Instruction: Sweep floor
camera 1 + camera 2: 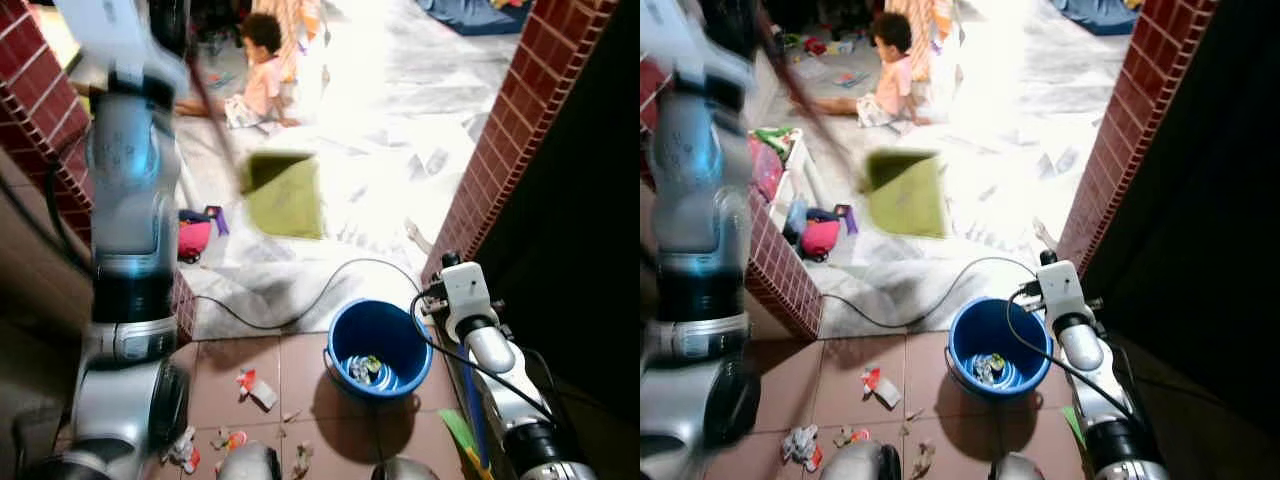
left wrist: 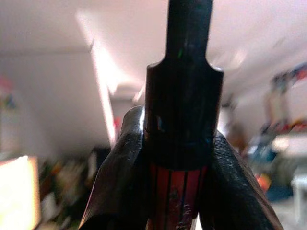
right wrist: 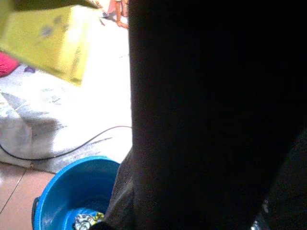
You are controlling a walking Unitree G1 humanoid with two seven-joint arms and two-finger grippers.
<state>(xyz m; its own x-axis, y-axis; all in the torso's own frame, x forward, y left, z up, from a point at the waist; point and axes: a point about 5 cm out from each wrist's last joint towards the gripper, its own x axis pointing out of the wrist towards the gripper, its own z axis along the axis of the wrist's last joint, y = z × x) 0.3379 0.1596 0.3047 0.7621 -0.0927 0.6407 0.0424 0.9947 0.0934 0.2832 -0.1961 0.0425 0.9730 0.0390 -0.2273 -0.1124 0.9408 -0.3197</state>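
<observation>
A yellow-green dustpan [image 1: 283, 195] hangs blurred in the air above the pale floor, on a long dark red handle [image 1: 210, 100]. My left gripper [image 2: 180, 143] is raised high and is shut on that handle where its red part meets a black sleeve. Several scraps of litter [image 1: 258, 388] lie on the brown tiles near my feet. A blue bucket [image 1: 400, 325] with some litter inside stands just left of my right arm [image 1: 490, 350], which reaches forward low beside the brick pillar. A green strip [image 1: 458, 432] shows beside that arm.
A child [image 1: 262, 75] sits on the floor at the back. A black cable [image 1: 300, 310] curves across the floor toward the bucket. Brick pillars [image 1: 520, 120] stand on both sides of the opening. Pink toys [image 1: 193, 238] lie by the left pillar.
</observation>
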